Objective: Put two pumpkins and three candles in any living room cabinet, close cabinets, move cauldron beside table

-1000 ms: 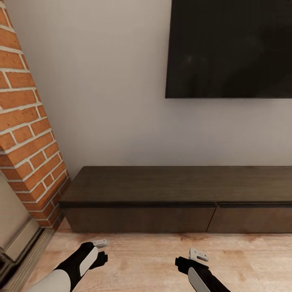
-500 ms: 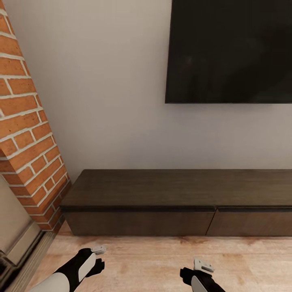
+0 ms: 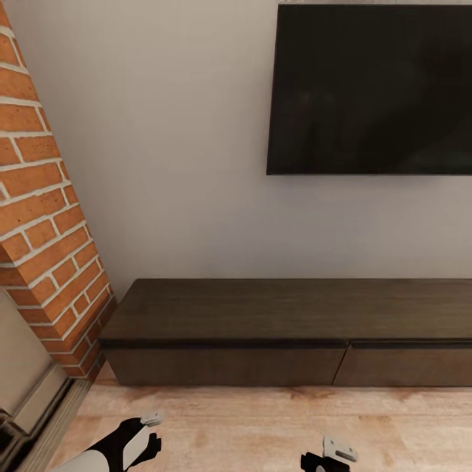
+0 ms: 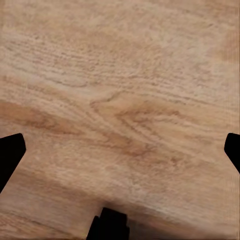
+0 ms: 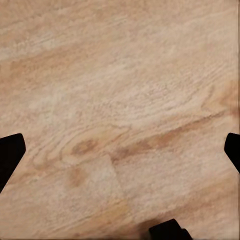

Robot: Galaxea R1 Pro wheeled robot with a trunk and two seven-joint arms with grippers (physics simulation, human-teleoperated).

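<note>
The cabinet (image 3: 288,328) is a long, low dark brown unit against the wall ahead, with its two flat fronts shut. My left gripper (image 3: 148,434) hangs over the wooden floor in front of the cabinet's left end. In the left wrist view the left gripper (image 4: 120,150) is open, its dark fingertips (image 4: 10,150) far apart over bare planks. My right gripper (image 3: 331,455) sits low in the head view, short of the seam between the fronts. The right gripper (image 5: 120,150) is also open above the floor. The pumpkins, candles and cauldron are out of view.
A brick column (image 3: 46,216) stands at the left, reaching down to the cabinet's left end. A large black screen (image 3: 370,92) hangs on the pale wall above the cabinet. Light wood floor (image 3: 242,426) lies between me and the cabinet.
The whole head view has shifted downward, so the camera has moved: cabinet, screen and both arms sit lower in the picture. Both grippers stay open and empty.
</note>
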